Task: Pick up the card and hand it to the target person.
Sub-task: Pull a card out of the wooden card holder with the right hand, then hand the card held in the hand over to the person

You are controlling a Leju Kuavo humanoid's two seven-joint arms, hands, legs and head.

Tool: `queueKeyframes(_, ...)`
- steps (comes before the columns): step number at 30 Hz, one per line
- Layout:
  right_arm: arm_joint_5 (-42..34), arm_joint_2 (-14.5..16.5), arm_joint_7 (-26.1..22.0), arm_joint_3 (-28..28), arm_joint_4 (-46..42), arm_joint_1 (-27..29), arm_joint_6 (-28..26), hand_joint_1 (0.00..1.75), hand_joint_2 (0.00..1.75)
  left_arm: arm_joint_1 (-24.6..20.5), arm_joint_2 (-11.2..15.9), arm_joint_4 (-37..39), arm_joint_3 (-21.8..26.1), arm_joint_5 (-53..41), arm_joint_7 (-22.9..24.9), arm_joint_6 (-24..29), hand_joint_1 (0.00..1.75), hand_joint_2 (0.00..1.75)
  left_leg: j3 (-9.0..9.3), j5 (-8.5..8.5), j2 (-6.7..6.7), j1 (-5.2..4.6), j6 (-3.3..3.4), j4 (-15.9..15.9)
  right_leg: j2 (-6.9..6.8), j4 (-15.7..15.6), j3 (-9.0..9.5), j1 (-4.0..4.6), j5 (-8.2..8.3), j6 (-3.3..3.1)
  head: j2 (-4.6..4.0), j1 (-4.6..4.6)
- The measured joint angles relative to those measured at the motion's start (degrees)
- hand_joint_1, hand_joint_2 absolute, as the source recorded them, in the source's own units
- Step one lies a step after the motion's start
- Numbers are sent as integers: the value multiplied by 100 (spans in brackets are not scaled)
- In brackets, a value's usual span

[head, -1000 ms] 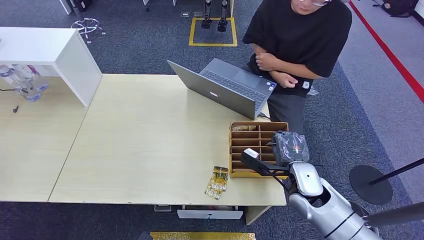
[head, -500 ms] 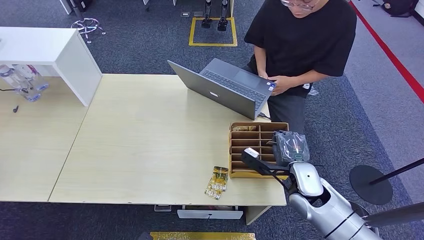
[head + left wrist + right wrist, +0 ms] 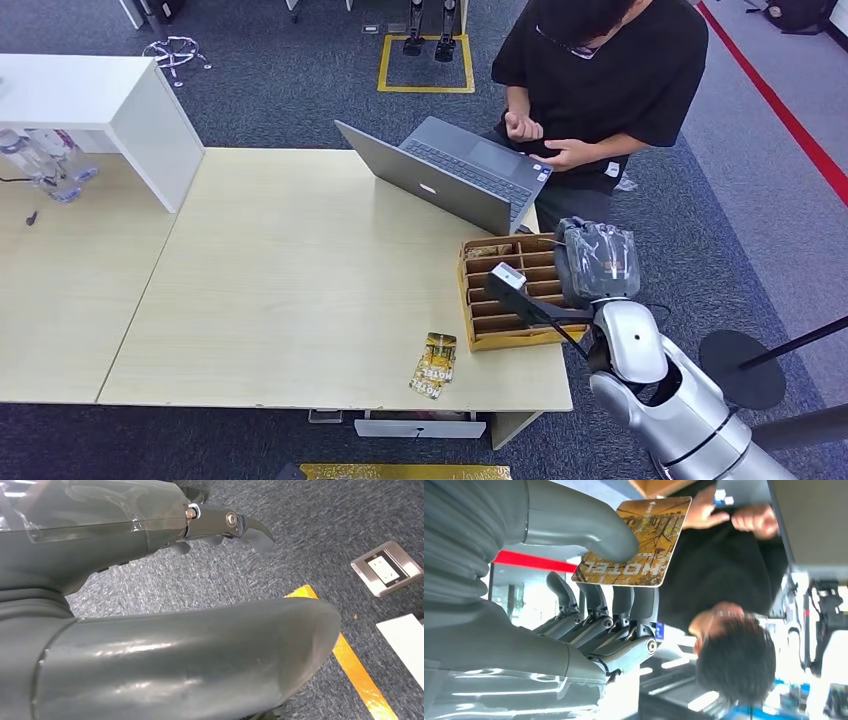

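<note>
In the right wrist view my right hand pinches a brown and gold card printed "HOTEL" between the thumb and the fingers. In the head view that hand hovers above the far right corner of the cardboard divider box. The person in a black shirt stands just beyond it at the table's far right, head bent, both hands near the laptop. My left hand hangs over the carpet, holding nothing, fingers apart.
Two more cards lie near the front edge of the wooden table, left of the box. A white cabinet and bottles stand at the far left. A black stand base sits on the floor at right.
My right hand has risen and moved away from me, toward the person. The box now sits slightly skewed. The person has leaned forward and moved both hands apart in front of the body.
</note>
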Motion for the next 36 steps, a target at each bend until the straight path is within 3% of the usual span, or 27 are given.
queueKeyframes(17,105,-69,-17,-110,-597,-212,35,148,175,-53,-2,0,-31,0,7,-16,0,0,0,0,0,0,0,0,0,0,0,0,0,0,0,1)
queueKeyframes(36,165,-426,47,-434,309,-461,-340,143,175,-137,-52,0,-249,0,104,-77,0,0,-1,0,0,0,0,1,0,0,0,0,0,0,0,0)
